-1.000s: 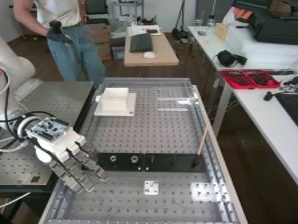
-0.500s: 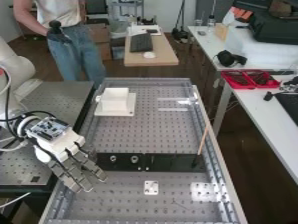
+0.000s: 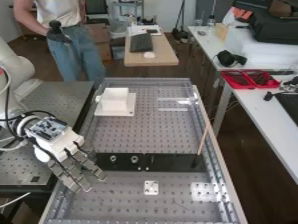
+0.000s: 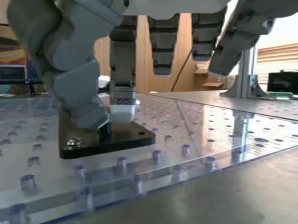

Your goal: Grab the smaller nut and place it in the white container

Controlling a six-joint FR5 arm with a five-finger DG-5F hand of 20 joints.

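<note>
In the high view the hand [image 3: 65, 150] is at the left end of the flat black bar [image 3: 169, 162], its fingers relaxed and slanting down past it. On the bar stand the larger nut [image 3: 113, 159] and, beside it, the bearing [image 3: 134, 159]. The white container [image 3: 115, 101] sits far back on the perforated bench. In the wrist view the hand [image 4: 122, 65] has its thumb and one finger close together over the end of the black bar [image 4: 110, 142], a small dark upright piece between their tips. Other fingers hang nearly straight.
A small white plate [image 3: 151, 187] lies on the bench in front of the bar. A thin wooden stick [image 3: 203, 137] leans at the right rail. Red trays [image 3: 249, 78] are on the side table. A person stands behind the bench at the left.
The hand has hardly moved in the high view. The larger nut, the bearing and the white container have stayed where they were.
</note>
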